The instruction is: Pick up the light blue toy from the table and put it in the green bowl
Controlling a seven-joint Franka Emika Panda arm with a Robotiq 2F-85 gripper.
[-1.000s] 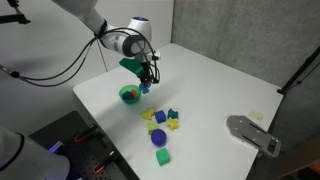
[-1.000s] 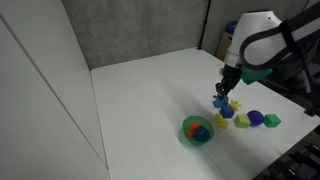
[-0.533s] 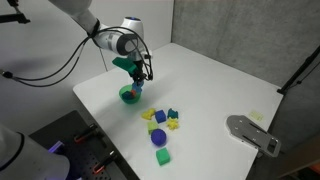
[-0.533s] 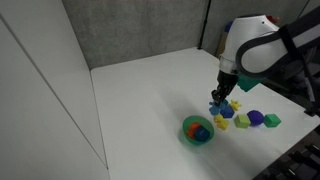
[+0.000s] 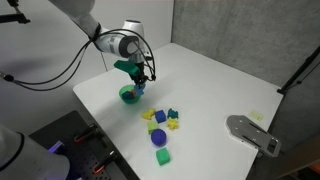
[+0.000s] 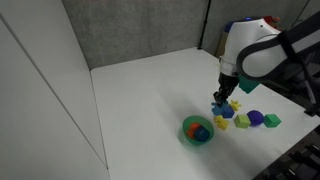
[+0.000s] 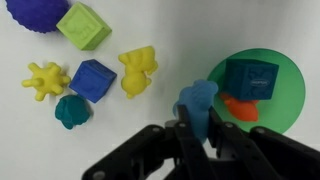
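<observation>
The light blue toy (image 7: 197, 103) hangs pinched in the hand (image 7: 200, 128), clear of the surface (image 6: 140, 100). Over the last second the hand has slid away from the toy cluster (image 5: 163, 118) toward the green bowl (image 7: 292, 105). It is now just beside the rim, not over the middle. By my judgement a short shift remains before release. The bowl sits near one surface edge, and there is open room toward the far edge.

I see the green bowl (image 7: 291, 112) partly filled by a blue block (image 7: 248, 78) and an orange piece (image 7: 238, 108). A strip of bare table (image 7: 178, 35) gives me passage between it and the toy cluster (image 7: 92, 80).
</observation>
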